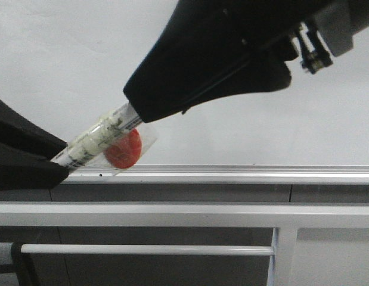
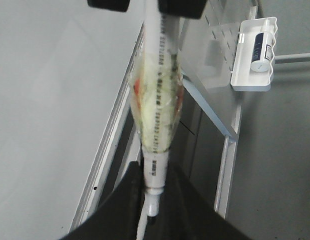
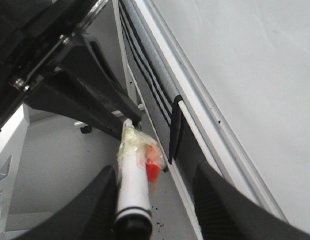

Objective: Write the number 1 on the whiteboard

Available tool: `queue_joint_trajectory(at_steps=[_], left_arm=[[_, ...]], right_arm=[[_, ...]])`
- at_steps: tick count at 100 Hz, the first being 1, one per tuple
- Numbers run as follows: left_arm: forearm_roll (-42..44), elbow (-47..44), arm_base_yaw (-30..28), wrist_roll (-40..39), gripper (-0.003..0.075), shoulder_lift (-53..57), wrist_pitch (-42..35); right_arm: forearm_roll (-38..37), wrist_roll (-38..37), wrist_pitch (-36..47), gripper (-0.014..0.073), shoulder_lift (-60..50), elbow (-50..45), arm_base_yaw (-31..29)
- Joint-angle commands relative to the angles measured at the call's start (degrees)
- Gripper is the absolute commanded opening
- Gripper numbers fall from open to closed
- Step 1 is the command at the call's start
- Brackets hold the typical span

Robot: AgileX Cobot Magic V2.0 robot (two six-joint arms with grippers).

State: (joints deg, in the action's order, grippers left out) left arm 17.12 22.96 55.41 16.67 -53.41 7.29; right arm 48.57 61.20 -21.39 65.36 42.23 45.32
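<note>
The whiteboard (image 1: 65,59) fills the background, and no number 1 shows on the part in view. A white marker (image 1: 107,138) wrapped in clear tape, with a red piece (image 1: 123,149) taped on, slants just above the board's silver rail (image 1: 232,174). My left gripper (image 2: 156,169) is shut on the marker (image 2: 157,100) near its black tip (image 2: 151,218). My right gripper (image 3: 156,170) is open around the capped rear end of the marker (image 3: 133,180). The barrel lies against one finger, and the other finger (image 3: 215,195) stands well apart.
White metal bars (image 1: 172,214) run below the rail. A white tray (image 2: 255,55) holding a blue-and-white object hangs on a perforated panel (image 2: 215,45). A black strap (image 3: 175,130) hangs beside the board's frame.
</note>
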Motion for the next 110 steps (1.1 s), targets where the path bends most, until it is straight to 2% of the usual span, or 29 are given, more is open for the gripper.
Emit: queue_joint_trajectory(at_steps=[1,16,21,28,34,57,67,79,87,93,110], left_arm=[[0.03,2.0,0.48,-0.17,-0.002,0.68,-4.33],[0.03,2.0,0.48,-0.17,-0.002,0.68,-4.63],[0.03,2.0,0.48,-0.17,-0.002,0.68,-4.63],[0.03,2.0,0.48,-0.17,-0.002,0.68,-4.71],[0.03,2.0,0.48,-0.17,-0.002,0.68,-4.71],[0.06,2.0,0.48,-0.17,-0.0001,0.68,-4.44],[-0.07,2.0,0.48,-0.17,0.0108,1.93,-2.75],[-0.66,2.0,0.48,-0.29,0.0323,4.85,-0.87],[-2.11,2.0,0.48,-0.41,0.0419,7.31,1.27],[-3.64,2.0,0.48,-0.41,0.0449,9.57,3.06],[-7.24,2.0,0.48,-1.24,0.0449,16.04,6.66]], right_arm=[[1.33,0.66,0.23,0.0311,-0.12,2.46,0.1],[1.46,0.66,-0.69,0.0307,-0.09,2.46,0.1],[1.75,0.66,-0.95,0.0265,-0.09,2.46,0.1],[1.75,0.66,-1.17,0.0109,-0.09,2.46,0.1],[1.75,0.66,-1.41,-0.0074,-0.09,2.46,0.1],[1.84,0.66,-1.62,-0.0064,-0.09,2.46,0.1],[1.84,0.66,-0.7,-0.0064,-0.64,2.46,0.1],[1.22,0.66,0.09,-0.0063,-2.32,2.46,0.1],[0.92,0.66,0.77,-0.0063,-3.84,2.31,0.1],[0.92,0.66,1.88,-0.0063,-5.36,1.48,0.1],[0.92,-1.0,5.15,-0.0063,-10.35,-3.5,0.1]])
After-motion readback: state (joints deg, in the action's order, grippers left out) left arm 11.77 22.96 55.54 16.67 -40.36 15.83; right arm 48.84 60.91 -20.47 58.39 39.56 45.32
